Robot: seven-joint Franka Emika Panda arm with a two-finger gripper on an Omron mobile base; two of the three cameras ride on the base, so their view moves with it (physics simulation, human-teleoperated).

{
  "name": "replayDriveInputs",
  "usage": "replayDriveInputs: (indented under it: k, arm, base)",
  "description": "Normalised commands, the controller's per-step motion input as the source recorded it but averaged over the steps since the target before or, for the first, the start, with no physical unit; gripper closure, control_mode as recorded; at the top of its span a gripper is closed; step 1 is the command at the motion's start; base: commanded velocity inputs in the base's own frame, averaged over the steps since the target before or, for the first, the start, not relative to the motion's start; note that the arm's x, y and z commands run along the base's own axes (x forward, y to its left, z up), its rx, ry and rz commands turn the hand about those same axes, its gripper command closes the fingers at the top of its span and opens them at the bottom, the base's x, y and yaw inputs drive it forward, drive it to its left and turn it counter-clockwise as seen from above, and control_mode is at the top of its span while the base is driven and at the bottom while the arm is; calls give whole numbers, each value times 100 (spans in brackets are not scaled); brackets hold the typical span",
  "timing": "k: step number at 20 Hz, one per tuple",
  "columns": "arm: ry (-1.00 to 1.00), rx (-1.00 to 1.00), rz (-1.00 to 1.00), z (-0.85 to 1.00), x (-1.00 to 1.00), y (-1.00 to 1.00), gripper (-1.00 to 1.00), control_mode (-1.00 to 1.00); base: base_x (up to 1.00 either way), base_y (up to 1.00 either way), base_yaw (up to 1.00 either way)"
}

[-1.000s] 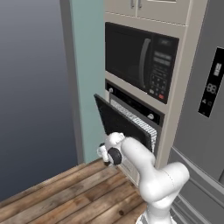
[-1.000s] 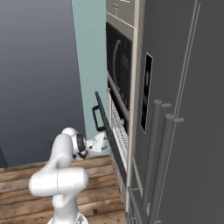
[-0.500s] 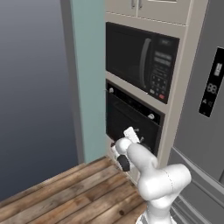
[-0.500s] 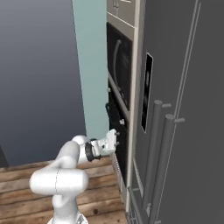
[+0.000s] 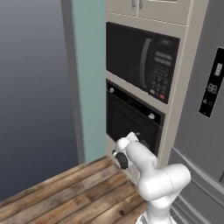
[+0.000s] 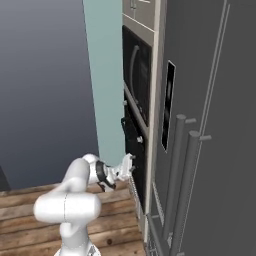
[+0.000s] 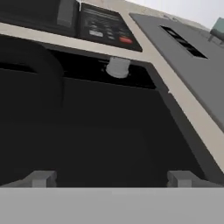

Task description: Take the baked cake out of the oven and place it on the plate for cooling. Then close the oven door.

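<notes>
The black oven point(image 5: 131, 118) sits in the cabinet column below the microwave. Its oven door point(image 5: 126, 127) stands upright against the oven front and looks shut. My gripper point(image 5: 134, 137) is at the door's lower part, pointing into it. From the right base view the gripper point(image 6: 131, 162) is just in front of the door point(image 6: 132, 142). In the hand view the dark door panel point(image 7: 100, 131) is very close, with a silver knob point(image 7: 117, 67) above it, and my gripper point(image 7: 112, 178) is open with nothing between its fingertips. The cake and the plate are out of view.
A black microwave point(image 5: 142, 61) with a keypad sits above the oven. A grey fridge point(image 5: 205, 109) stands right of the column and a teal wall panel point(image 5: 89, 87) left of it. The wooden floor point(image 5: 65, 192) lies below.
The oven door swung up from partly open to shut. My gripper followed it toward the oven front, and its jaws widened.
</notes>
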Motion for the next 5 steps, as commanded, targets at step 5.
replayDriveInputs:
  k: [5]
  arm:
    - [23, 1, -8, 41, -45, 94, -100, -100]
  base:
    - [0, 0, 0]
